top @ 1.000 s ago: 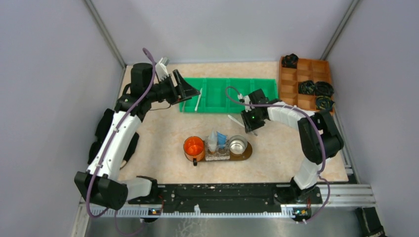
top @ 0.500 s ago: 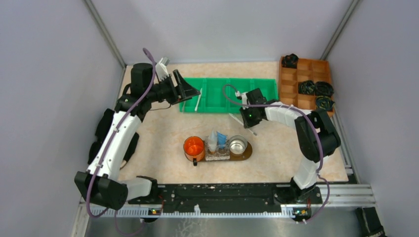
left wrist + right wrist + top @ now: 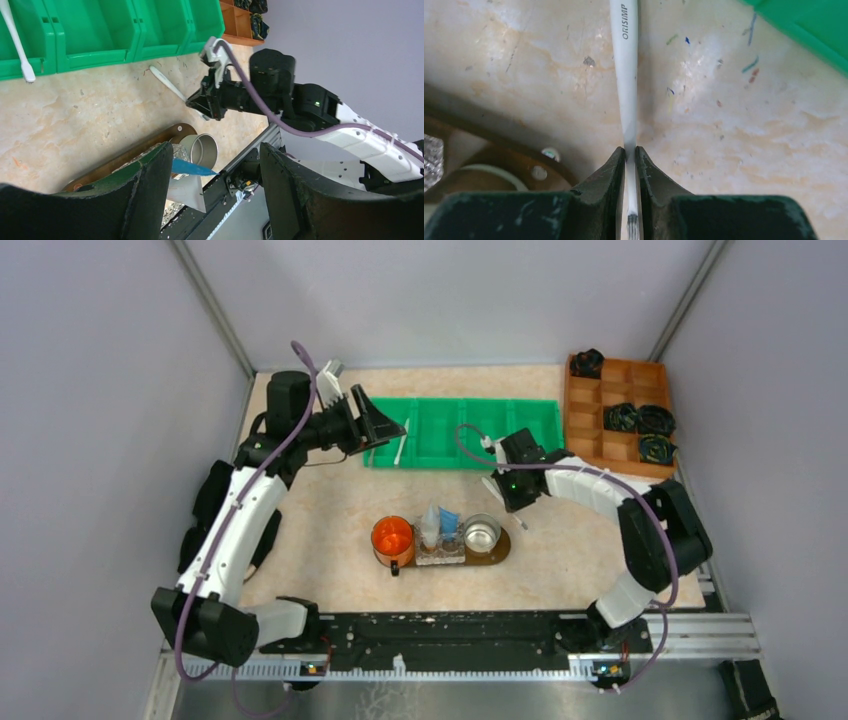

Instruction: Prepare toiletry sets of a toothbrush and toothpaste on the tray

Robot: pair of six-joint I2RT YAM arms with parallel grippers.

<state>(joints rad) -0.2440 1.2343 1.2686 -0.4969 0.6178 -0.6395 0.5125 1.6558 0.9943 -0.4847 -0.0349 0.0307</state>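
The right tool (image 3: 630, 150) was clamped on a white toothbrush (image 3: 625, 75), holding it over the desk (image 3: 330, 510) between the green bin (image 3: 440, 430) and the right end of the tray (image 3: 500, 545). Whether its far end touched the desk was unclear. A white tube (image 3: 430, 518) and a blue tube (image 3: 449, 520) stood on the tray. The left tool (image 3: 388, 426) hung with its jaws wide apart over the bin's left end, near a second toothbrush (image 3: 400, 448).
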